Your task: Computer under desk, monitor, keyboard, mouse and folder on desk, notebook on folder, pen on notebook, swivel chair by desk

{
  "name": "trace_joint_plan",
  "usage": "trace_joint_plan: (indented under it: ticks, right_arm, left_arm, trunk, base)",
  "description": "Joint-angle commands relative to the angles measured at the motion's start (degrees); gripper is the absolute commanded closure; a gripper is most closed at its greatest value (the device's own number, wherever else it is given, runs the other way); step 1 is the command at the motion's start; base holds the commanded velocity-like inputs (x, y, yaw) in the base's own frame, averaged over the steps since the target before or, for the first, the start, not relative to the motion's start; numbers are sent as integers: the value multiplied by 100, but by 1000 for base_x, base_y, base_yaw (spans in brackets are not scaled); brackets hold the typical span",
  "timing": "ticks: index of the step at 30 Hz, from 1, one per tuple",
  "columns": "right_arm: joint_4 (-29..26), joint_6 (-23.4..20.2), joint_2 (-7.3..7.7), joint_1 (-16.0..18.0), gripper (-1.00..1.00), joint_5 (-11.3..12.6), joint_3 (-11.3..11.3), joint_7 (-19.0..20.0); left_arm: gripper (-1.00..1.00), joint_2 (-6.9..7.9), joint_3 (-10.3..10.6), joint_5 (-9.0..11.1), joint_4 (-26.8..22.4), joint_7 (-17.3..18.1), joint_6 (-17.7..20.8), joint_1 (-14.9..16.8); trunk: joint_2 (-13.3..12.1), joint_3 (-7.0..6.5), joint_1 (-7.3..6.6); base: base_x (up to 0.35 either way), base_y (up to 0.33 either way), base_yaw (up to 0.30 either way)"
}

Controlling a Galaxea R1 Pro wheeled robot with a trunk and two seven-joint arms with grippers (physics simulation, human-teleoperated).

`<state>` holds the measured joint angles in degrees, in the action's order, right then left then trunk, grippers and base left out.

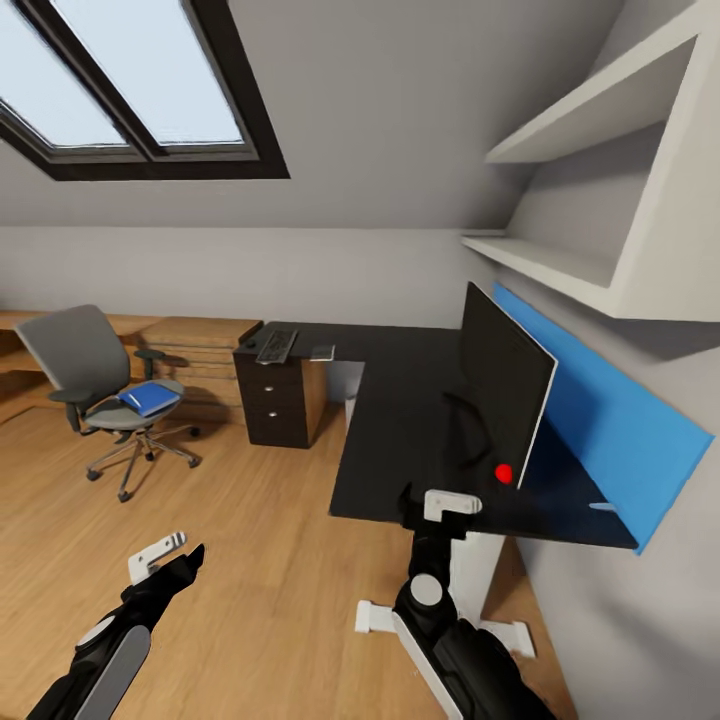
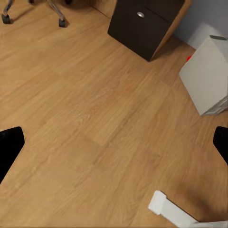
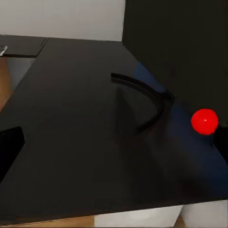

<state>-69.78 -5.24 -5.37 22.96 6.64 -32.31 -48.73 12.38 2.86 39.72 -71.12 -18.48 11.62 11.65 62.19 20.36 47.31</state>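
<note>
While desk [image 1: 400,420] carries monitor [image 1: 500,395], likely top-heavy, best gripped at stand; chair [image 1: 90,385] bears thin, light folder [image 1: 150,398], edge grip. Keyboard [image 1: 277,346] far end. Right gripper [image 1: 440,503] and left gripper [image 1: 165,560] both spread, empty.

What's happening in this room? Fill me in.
The robot stands at the black desk, holding nothing. Its right gripper hovers open at the desk's near edge by the monitor; the left gripper hangs open over the wood floor. The keyboard lies at the desk's far end, and the blue folder sits on the swivel chair.
</note>
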Motion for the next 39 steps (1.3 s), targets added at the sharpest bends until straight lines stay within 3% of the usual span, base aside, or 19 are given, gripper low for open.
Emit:
trace_joint_plan:
  ticks: [1, 8, 18, 23, 25, 26, 29, 37, 39]
  right_arm:
    - [65, 15, -12, 7, -100, 6, -52, -27]
    - [147, 76, -14, 7, -100, -2, -87, -19]
    - [423, 448, -15, 7, -100, -12, -444, -22]
    - [878, 683, -181, 11, -100, -24, -519, -15]
    - [1157, 890, -272, 13, -100, -83, -529, -11]
    - [1811, 1415, -463, 22, -100, -534, -538, -12]
    - [2215, 1692, -463, 24, -100, -910, -540, -4]
    - [2446, 1751, -463, 27, -100, -976, -541, 78]
    - [2485, 1763, -463, 26, -100, -982, -540, 286]
  left_arm:
    - [-100, 7, 20, 51, 44, -54, 13, 4]
    - [-100, 3, 34, 50, 111, -51, 27, 4]
    - [-100, -2, 194, 51, 147, -47, 41, 4]
    - [-100, -7, 327, 53, 303, -46, 47, 4]
    - [-100, -7, 396, 53, 345, -48, 49, 4]
    - [-100, -8, 560, 53, 386, -57, 44, 4]
    - [-100, -8, 611, 53, 447, -59, 38, 4]
    - [-100, -81, 619, 48, 480, -60, 25, 4]
    - [-100, -107, 619, 45, 483, -60, 25, 4]
  trunk:
    - [6, 7, 1]
    - [6, 7, 1]
    - [6, 7, 1]
    - [6, 7, 1]
    - [6, 7, 1]
    - [6, 7, 1]
    - [6, 7, 1]
    - [6, 7, 1]
    - [6, 7, 1]
  base:
    - [28, 332, 0]
    - [117, 318, 0]
    - [246, 252, 0]
    - [269, 233, 69]
    - [286, 216, 216]
    - [295, 206, 260]
    - [297, 204, 267]
    - [298, 203, 271]
    - [298, 203, 270]
